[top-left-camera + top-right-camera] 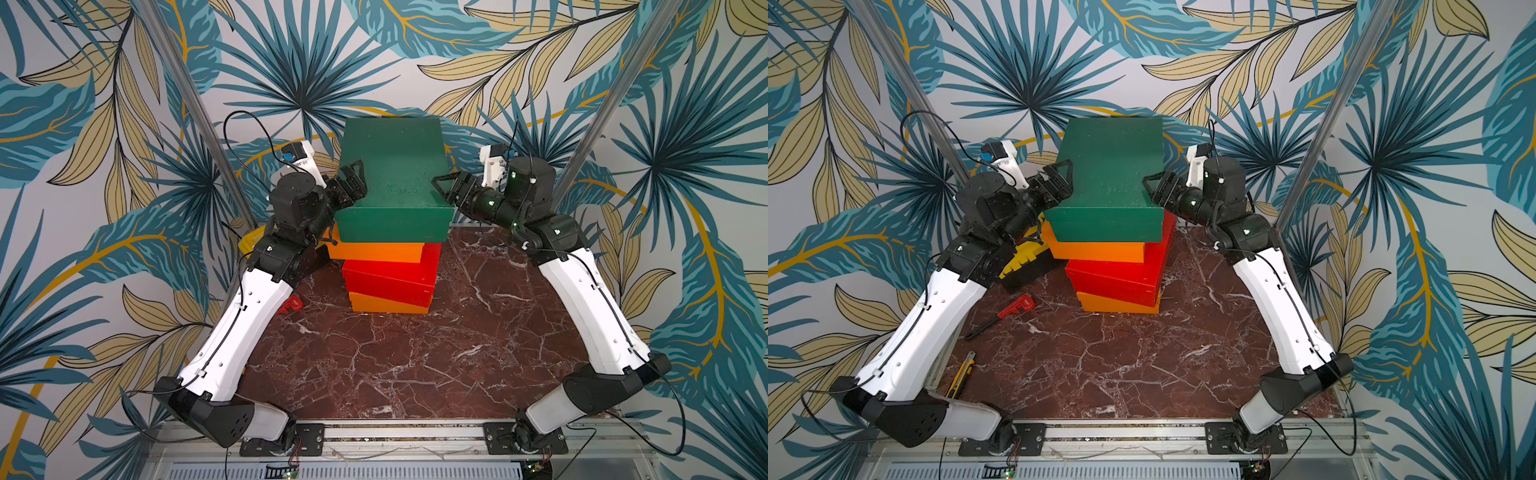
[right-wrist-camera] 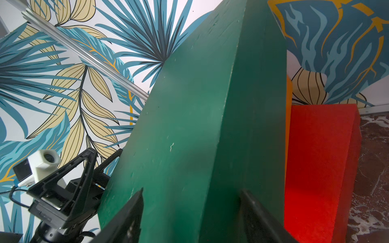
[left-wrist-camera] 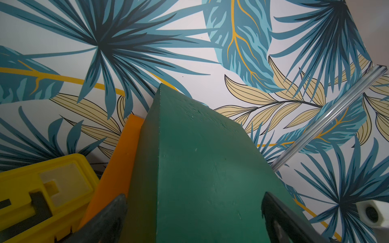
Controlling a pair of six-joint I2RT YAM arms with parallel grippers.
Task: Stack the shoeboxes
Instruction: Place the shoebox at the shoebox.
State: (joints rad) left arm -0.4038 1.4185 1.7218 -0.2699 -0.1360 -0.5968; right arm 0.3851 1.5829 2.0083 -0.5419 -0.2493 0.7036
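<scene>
far left: a yellow plastic toolbox w/ black handle (image 3: 42, 189) sits just left of the pile, partly hidden by the left arm. not part of the job.

next, the left gripper (image 1: 359, 178): jaws spread wide, released. it straddles the left long edge of the dark green matte cardboard shoebox (image 1: 395, 166), one finger over the lid and one down the side wall. we see no pinch.

centre: the green box lies on top of the pile. under it come the upper orange cardboard shoebox (image 1: 374, 251), the red cardboard shoebox (image 1: 390, 278) and the lower orange cardboard shoebox (image 1: 386, 305), all on the dark red marble tabletop (image 1: 415, 353). all four are up, so we judge the stacking done bar letting go. the layers aren't square: red and lower orange are twisted vs the top two, and green overhangs upper orange on the right.

right: the right gripper (image 1: 441, 189) mirrors the left one on the right long edge, jaws apart but narrower. whether its pads press the box, we can't tell.

what the next move turns on: green's long axis runs front-to-back, away from the arm bases. it sits btw both grippers, about equally near each. so each should back off sideways, outward across that axis. a snagged lid could drag green off a crooked pile.
</scene>
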